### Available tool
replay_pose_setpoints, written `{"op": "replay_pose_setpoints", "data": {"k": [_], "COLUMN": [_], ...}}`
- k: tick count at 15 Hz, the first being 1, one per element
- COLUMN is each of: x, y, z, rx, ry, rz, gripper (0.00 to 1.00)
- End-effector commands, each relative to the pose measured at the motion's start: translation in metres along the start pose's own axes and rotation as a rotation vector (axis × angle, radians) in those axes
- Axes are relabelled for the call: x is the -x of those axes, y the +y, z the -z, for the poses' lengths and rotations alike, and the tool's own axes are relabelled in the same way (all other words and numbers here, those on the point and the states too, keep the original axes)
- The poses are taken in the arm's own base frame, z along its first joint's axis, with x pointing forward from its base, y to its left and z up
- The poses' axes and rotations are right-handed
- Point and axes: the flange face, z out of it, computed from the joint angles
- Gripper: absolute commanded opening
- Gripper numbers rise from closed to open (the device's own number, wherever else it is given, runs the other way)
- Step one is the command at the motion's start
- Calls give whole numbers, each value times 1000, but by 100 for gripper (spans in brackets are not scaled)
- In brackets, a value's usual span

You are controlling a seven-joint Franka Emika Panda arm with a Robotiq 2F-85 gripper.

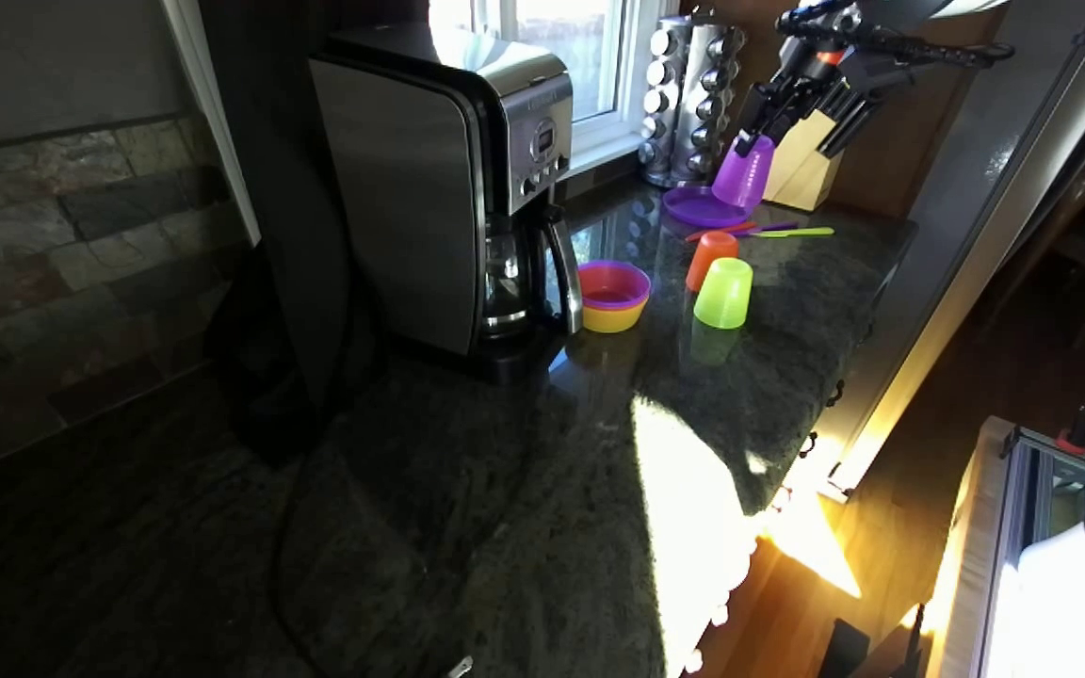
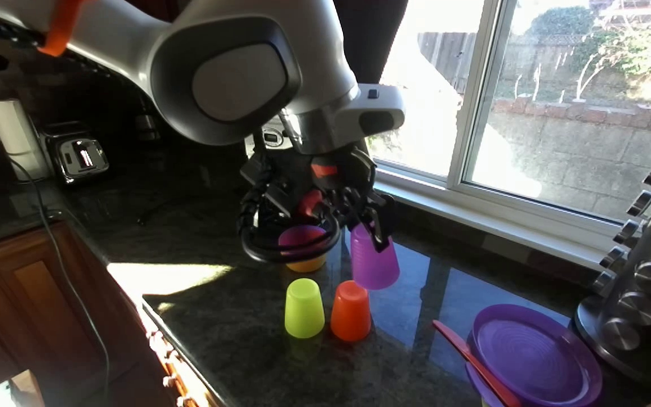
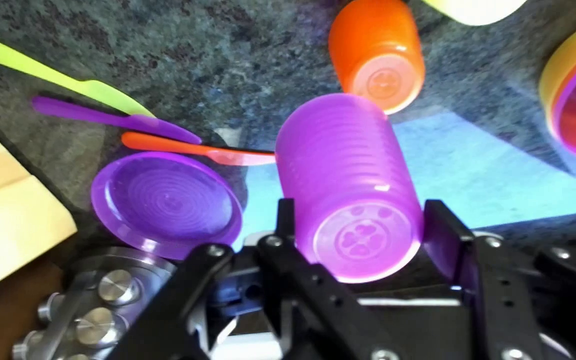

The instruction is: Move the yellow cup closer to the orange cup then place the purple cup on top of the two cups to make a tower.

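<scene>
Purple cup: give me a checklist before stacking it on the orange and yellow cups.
1. Hold: ok, the end effector grips the purple cup from both sides.
2. Open end down: ok, its base shows in the wrist view.
3. Level: not ok, it looks tilted in both exterior views.
4. Supports: ok, the yellow cup and orange cup both stand base up.
5. Gap between those two bridgeable: probably ok, looks slim in an exterior view.
6. Centred above the pair: not ok, off to the orange cup's side.
</scene>
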Motion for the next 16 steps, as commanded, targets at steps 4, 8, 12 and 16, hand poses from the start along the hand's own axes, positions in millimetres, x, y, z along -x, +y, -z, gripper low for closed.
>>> {"op": "replay_pose_setpoints", "data": {"k": [4, 8, 12, 16], "x": [12, 12, 14, 18], "y": [-26, -28, -32, -32], "z": [18, 5, -8, -19], "rx": [-112, -148, -198, -228], "ry": [-77, -86, -119, -157], "rz": [244, 344, 405, 428], "gripper": [39, 39, 39, 39]}}
